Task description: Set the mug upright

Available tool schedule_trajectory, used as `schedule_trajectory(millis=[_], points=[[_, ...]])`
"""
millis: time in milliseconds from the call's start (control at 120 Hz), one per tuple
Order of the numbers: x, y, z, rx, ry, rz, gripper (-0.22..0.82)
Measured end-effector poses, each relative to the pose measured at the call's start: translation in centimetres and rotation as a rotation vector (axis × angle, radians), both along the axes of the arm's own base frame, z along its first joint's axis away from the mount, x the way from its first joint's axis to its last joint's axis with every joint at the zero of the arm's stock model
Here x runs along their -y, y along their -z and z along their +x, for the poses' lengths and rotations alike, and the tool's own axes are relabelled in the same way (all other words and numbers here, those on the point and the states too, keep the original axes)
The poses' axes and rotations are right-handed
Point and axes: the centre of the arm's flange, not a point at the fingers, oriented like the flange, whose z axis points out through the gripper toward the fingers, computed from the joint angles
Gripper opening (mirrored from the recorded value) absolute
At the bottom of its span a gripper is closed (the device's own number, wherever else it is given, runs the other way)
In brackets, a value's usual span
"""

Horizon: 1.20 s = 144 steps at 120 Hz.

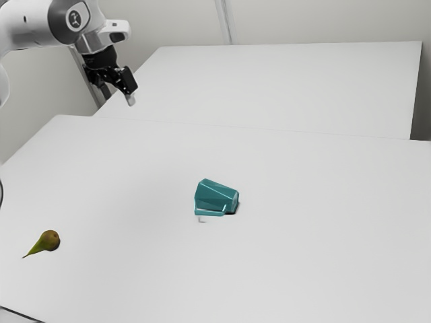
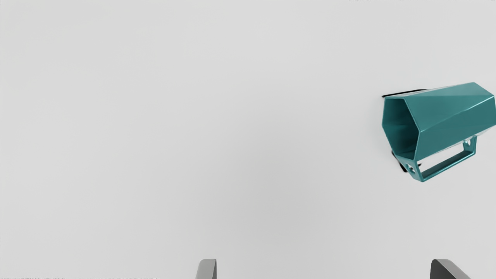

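mug [image 1: 215, 196] tipped on white table [image 1: 303, 262], pale wall [image 1: 323, 20] beyond

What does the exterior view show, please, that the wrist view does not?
The exterior view brings in a pear, the pale arm and the back wall. The wrist view brings in the hollow inside of the teal mug and the wide gap between the fingertips of the tool. Both share that mug lying on its side, its handle, the tool and the white table.
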Motion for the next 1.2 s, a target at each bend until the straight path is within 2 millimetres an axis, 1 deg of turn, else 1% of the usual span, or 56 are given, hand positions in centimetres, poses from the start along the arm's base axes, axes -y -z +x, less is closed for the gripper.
schedule_trajectory(millis=[133, 233, 275, 358, 400, 458, 508, 600, 667, 808, 842, 875, 908, 958, 1000, 1033, 1117, 1200], points=[[-0.4, -0.2, -0.1, 0.009, -0.009, 0.001, 0.60], [-0.6, 0.6, -0.3, -0.002, -0.018, -0.002, 0.60], [-1.1, 1.3, -1.2, -0.008, -0.029, -0.011, 0.60], [-1.9, 3.1, -4.1, -0.003, -0.056, -0.039, 0.60], [-2.4, 3.9, -5.0, 0.015, -0.076, -0.059, 0.60], [-3.0, 5.4, -5.6, 0.037, -0.114, -0.106, 0.60], [-3.7, 7.2, -6.2, 0.050, -0.157, -0.161, 0.60], [-6.0, 9.7, -6.8, 0.090, -0.262, -0.256, 0.60], [-7.8, 11.7, -6.5, 0.118, -0.338, -0.342, 0.60], [-11.0, 17.1, -5.2, 0.171, -0.474, -0.555, 0.60], [-11.5, 18.4, -4.8, 0.183, -0.494, -0.597, 0.60], [-11.4, 19.8, -4.3, 0.194, -0.502, -0.638, 0.60], [-10.6, 20.8, -3.7, 0.208, -0.492, -0.676, 0.60], [-9.4, 21.5, -3.1, 0.237, -0.459, -0.718, 0.60], [-8.9, 21.9, -2.9, 0.262, -0.430, -0.740, 0.60], [-8.6, 22.6, -3.1, 0.273, -0.413, -0.756, 0.60], [-8.0, 25.1, -4.3, 0.282, -0.385, -0.787, 0.60], [-7.6, 26.8, -5.4, 0.303, -0.350, -0.799, 0.60]])
